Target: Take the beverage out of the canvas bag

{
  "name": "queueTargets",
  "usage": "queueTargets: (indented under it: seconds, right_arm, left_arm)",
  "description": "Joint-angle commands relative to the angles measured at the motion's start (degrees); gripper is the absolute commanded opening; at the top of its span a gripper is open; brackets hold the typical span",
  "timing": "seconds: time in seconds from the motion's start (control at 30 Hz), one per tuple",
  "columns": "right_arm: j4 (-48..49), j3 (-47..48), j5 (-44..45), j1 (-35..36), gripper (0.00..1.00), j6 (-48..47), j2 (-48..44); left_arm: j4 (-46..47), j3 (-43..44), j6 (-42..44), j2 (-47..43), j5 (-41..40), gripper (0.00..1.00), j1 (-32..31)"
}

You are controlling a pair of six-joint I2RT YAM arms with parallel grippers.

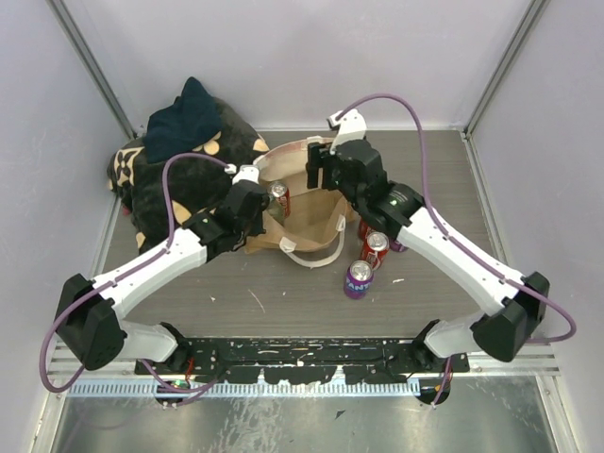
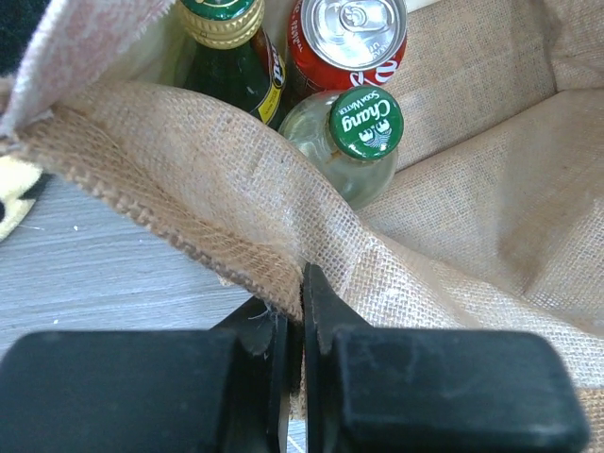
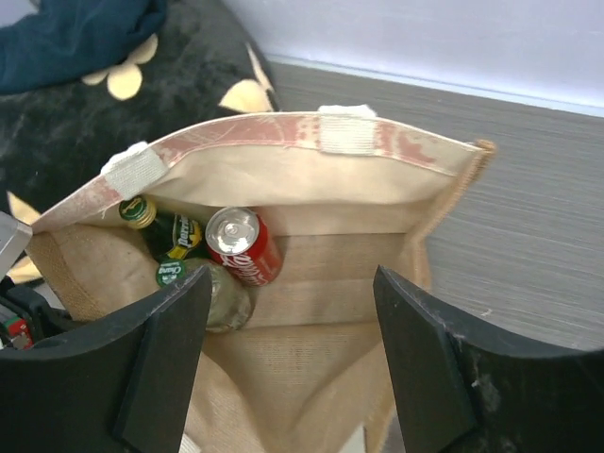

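The tan canvas bag [image 1: 307, 217] stands open mid-table, with its pinkish rim [image 3: 283, 132] facing up. Inside stand a red cola can [image 3: 243, 247], a green bottle [image 3: 162, 226] and a clear bottle with a green Chang cap [image 2: 365, 123]. My left gripper [image 2: 302, 283] is shut on the bag's near left wall [image 2: 226, 189], pinching the burlap edge. In the top view the left gripper [image 1: 257, 203] sits at the bag's left side. My right gripper [image 3: 293, 283] is open and empty above the bag's mouth; in the top view it [image 1: 326, 175] hovers over the far rim.
A purple Fanta can [image 1: 358, 278] and a red can [image 1: 375, 247] stand on the table right of the bag, under my right arm. A black cushion with beige flowers [image 1: 184, 170] lies at the back left. Walls enclose the table's back and sides.
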Motion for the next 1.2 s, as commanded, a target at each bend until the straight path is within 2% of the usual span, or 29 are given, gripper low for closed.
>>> queueTargets:
  seconds: [0.0, 0.1, 0.53, 1.17]
  right_arm:
    - [1.69, 2.31, -5.40, 0.92, 0.74, -0.65, 5.95]
    - [3.26, 1.43, -7.05, 1.73, 0.73, -0.49, 8.76]
    - [11.03, 0.14, -14.62, 6.66, 0.70, -3.59, 14.91]
    - [11.71, 1.21, -15.36, 8.67, 0.65, -4.89, 23.46]
  left_arm:
    - [-5.09, -1.53, -0.85, -1.71, 0.73, 0.10, 0.11]
    - [-6.68, -1.59, -1.92, -2.88, 1.04, 0.06, 0.10]
    - [-13.37, -1.15, -5.43, -8.80, 0.00, 0.04, 0.09]
    - [-12.25, -1.32, -5.63, -7.83, 0.50, 0.06, 0.09]
